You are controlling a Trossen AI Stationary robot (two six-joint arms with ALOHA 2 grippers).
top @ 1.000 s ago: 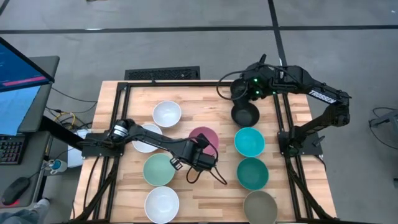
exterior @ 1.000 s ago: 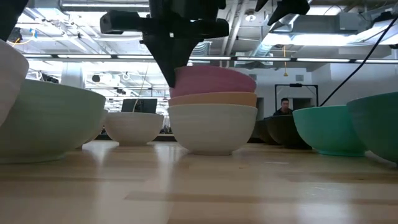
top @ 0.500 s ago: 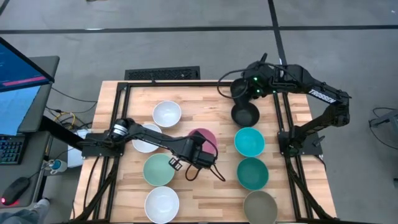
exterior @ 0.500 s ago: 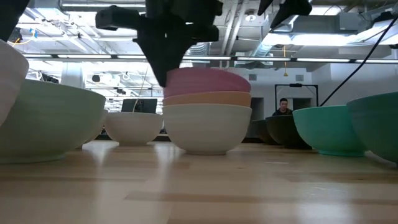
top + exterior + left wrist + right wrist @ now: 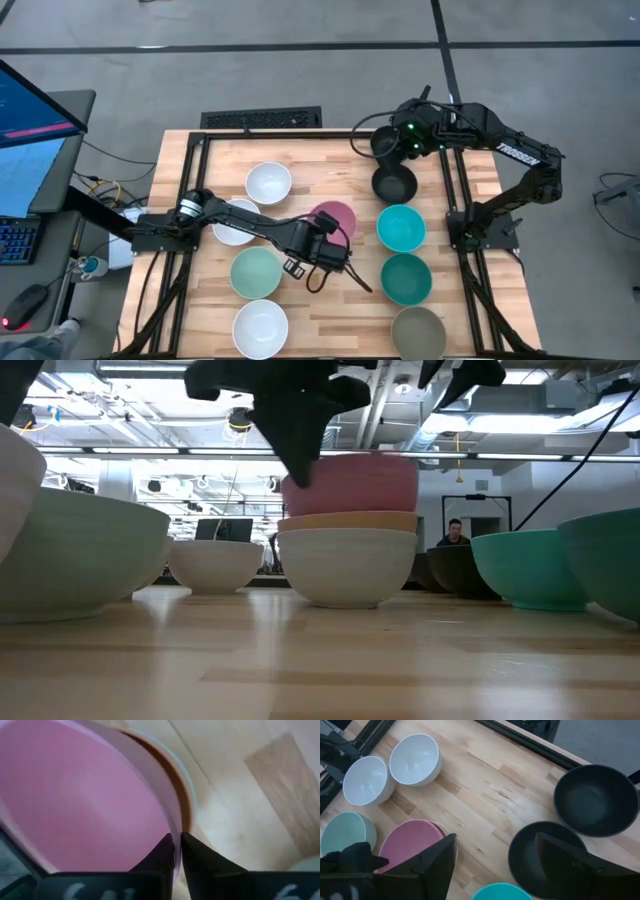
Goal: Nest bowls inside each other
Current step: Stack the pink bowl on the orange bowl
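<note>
My left gripper (image 5: 320, 243) is shut on the pink bowl (image 5: 336, 217), the top of a stack over an orange bowl (image 5: 348, 520) and a white bowl (image 5: 346, 567) at mid-table. The pink bowl's lower part sits inside the orange one. My right gripper (image 5: 495, 857) hangs open above the far right of the table, over two black bowls (image 5: 546, 851) (image 5: 594, 799) that stand on the wood. My left gripper pinches the pink bowl's rim (image 5: 172, 822) on its near side, one finger (image 5: 162, 852) inside the bowl and one finger (image 5: 200, 857) outside. The fingers come from above, slanting down. The bowl stays upright, raised partly out of the orange bowl.
Single bowls stand around the stack: two white (image 5: 268, 183) (image 5: 234, 222), pale green (image 5: 255, 272) and white (image 5: 260, 327) on the left, two teal (image 5: 401, 228) (image 5: 405, 277) and grey-olive (image 5: 418, 332) on the right. A person shows in the room behind (image 5: 456, 532).
My left gripper has nudged toward the table's left, then back right, and has risen a little. The whole stack slid with it along the table. The pink bowl now stands higher out of the orange bowl than before.
</note>
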